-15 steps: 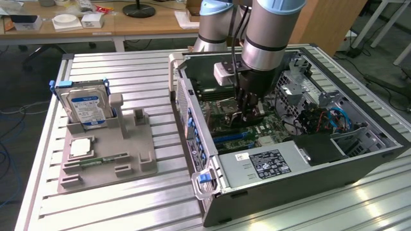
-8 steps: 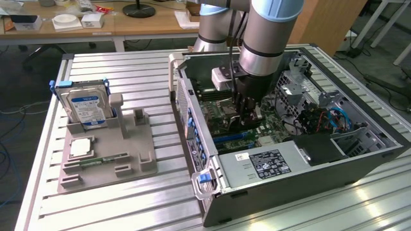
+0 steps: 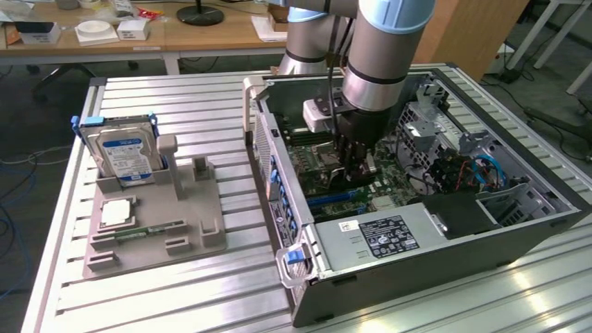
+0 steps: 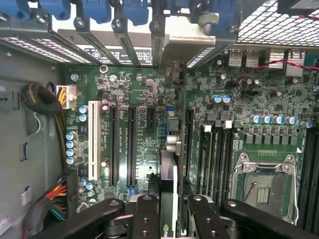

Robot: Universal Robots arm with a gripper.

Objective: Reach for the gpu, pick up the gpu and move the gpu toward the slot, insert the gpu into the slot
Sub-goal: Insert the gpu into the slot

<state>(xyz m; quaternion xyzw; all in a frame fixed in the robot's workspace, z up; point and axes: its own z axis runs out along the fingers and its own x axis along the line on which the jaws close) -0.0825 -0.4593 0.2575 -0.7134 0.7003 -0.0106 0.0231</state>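
We see two containers on the ribbed metal table. The first is an open computer case lying on its side. Inside it are the green main board, a metal box with a black label at the near end, and blue cables towards the exterior view's right. The second is a grey tray on the exterior view's left. It holds an upright blue-labelled hard drive, a square chip and a narrow memory stick.

The arm reaches straight down into the case, with the gripper just above the board. In this view we can hardly make out what is under it.

The wrist view shows more. The gripper is closed on the gpu, which we see edge-on between the two black fingers. The card stands upright over the board, and its pale metal bracket is at the slotted rear wall under the blue latches. To one side of the card lie long black slots and a white slot. To the other side lies the open processor socket.

The card hides the slot under it, so we cannot tell whether its lower edge is seated or only lined up above. Its faces are turned away from us, and the picture's edge cuts off the gripper's body.
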